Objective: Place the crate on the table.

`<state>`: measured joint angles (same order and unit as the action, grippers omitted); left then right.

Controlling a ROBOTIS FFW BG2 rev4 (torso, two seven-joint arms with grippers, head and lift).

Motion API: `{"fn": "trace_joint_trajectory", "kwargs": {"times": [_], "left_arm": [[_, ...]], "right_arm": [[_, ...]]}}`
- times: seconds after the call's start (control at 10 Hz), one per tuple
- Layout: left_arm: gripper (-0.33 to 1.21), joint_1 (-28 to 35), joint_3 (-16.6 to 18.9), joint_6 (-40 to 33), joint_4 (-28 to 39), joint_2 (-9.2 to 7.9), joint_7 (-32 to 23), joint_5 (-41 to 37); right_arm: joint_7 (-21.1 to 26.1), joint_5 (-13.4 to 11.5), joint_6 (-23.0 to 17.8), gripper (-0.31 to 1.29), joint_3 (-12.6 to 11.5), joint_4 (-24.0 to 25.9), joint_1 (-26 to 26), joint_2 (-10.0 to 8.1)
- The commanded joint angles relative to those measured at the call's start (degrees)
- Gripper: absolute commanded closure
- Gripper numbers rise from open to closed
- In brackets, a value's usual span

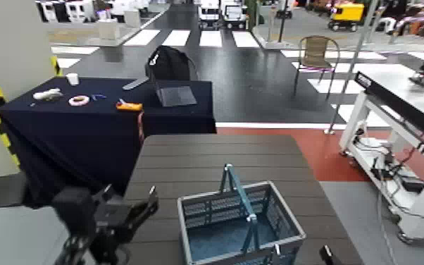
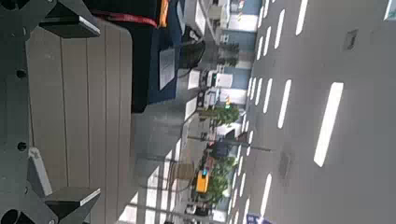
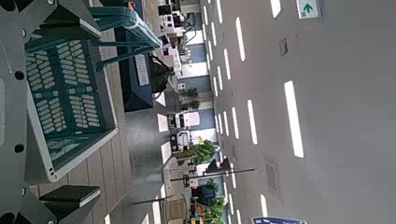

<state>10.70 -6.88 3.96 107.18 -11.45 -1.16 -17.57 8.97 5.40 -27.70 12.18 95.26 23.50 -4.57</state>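
The blue-grey slotted crate (image 1: pixel 239 224) stands upright on the near part of the dark brown slatted table (image 1: pixel 215 158), its two thin hoop handles raised. My left gripper (image 1: pixel 127 206) is open and empty, low at the table's near left edge, left of the crate. In the left wrist view its fingers (image 2: pixel 70 19) stand wide apart over the table slats (image 2: pixel 75 103). Of my right gripper (image 1: pixel 325 254) only two dark fingertips show, by the crate's near right corner. In the right wrist view its fingers (image 3: pixel 67 198) are spread wide, with the crate (image 3: pixel 65 98) just ahead of them.
A table draped in navy cloth (image 1: pixel 102 123) stands behind on the left, bearing a tape roll (image 1: pixel 79 101), an orange tool (image 1: pixel 129 106) and a dark pad (image 1: pixel 175 95). A white-framed workbench (image 1: pixel 398 88) stands at the right. A chair (image 1: pixel 317 53) is farther back.
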Motion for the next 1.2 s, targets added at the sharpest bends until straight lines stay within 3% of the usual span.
{"fn": "trace_joint_trajectory", "kwargs": {"times": [0.1, 0.5, 1.2], "left_arm": [[0.11, 5.6, -0.9, -12.6, -2.9, 0.46, -2.7, 5.1], [0.11, 11.3, 0.8, -21.3, -4.1, 2.66, -6.2, 12.2], [0.11, 12.5, -0.1, -21.4, -3.6, 2.13, -8.2, 12.6]], "right_arm": [[0.0, -0.4, 0.0, 0.13, -0.2, 0.2, 0.2, 0.09], [0.6, -1.3, 0.1, 0.13, -0.5, 0.5, 0.7, 0.18], [1.0, -2.2, 0.5, 0.13, -0.6, 0.9, 0.7, 0.18]]}}
